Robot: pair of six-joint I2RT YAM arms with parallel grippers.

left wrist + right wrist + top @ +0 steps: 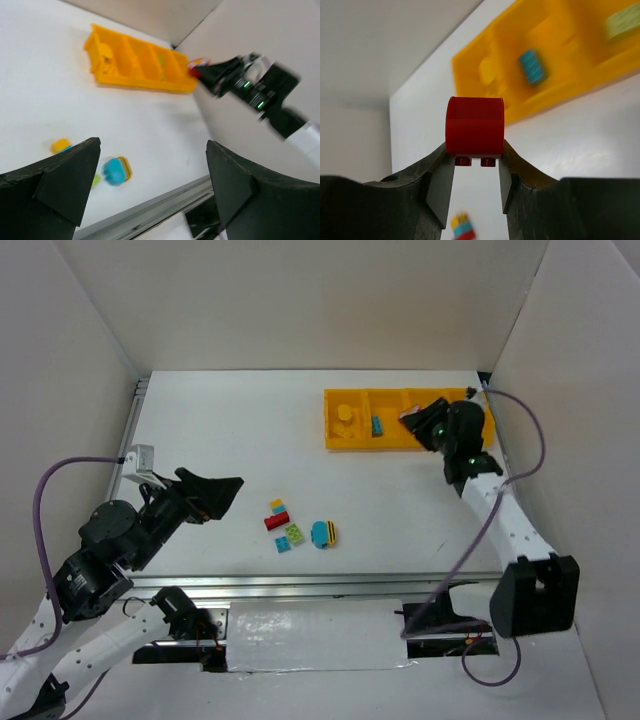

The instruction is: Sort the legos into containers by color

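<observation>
My right hand is clenched on a red brick, pinching its lower edge and holding it over the right half of the yellow tray. A yellow piece and a blue piece occupy the left compartments, so I judge red belongs further right. My left hand hangs released and wide over the surface, facing the loose bricks, ready for a pick.
</observation>
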